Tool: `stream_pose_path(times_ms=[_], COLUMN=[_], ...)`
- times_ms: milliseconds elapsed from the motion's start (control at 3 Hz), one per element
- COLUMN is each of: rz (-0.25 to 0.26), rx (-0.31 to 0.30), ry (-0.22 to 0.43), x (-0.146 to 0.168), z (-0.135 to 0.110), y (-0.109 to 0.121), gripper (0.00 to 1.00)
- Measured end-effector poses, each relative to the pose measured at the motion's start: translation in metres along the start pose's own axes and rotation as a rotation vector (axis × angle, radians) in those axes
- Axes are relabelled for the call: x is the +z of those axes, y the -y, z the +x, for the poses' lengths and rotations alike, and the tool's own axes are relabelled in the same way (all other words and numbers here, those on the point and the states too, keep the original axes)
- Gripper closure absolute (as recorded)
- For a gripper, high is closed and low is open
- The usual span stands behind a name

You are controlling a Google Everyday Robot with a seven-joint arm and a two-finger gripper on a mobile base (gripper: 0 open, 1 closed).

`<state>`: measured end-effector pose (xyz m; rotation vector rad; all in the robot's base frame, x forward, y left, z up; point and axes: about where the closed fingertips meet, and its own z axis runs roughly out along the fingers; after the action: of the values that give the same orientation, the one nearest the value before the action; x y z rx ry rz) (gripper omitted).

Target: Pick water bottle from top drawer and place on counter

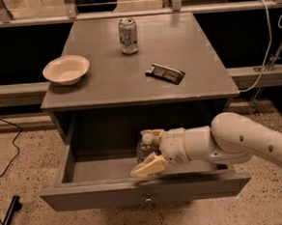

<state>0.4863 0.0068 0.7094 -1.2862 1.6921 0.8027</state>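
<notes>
Gripper (pixel 151 150), cream fingers (pixel 149 166) spread astride one ribbed clear water bottle (pixel 143 149) standing inside the open top drawer (pixel 88 195). Above the drawer, glossy grey counter (pixel 105 90): one metal can (pixel 127 35), one round bowl (pixel 66 70), one flat dark wrapper (pixel 165 73).

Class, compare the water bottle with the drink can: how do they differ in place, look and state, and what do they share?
Place: the water bottle stands in the open top drawer; the can stands on the counter. Look: the bottle is clear with a white cap; the can is silvery metal. State: the claw is at the bottle in the drawer; the can is untouched. Both are upright.
</notes>
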Motion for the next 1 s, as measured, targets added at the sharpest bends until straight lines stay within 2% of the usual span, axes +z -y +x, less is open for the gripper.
stream_pose_path(times_ms=[333,667,1000], rz=[-0.007,-0.011,-0.004], rx=[0.006,-0.025,-0.073], ry=[0.042,0.126,0.235], x=[0.001,-0.011,-0.043], z=[0.002,-0.022,-0.062], y=[0.0,0.002,0.006], gripper=[0.42,0.65,0.88])
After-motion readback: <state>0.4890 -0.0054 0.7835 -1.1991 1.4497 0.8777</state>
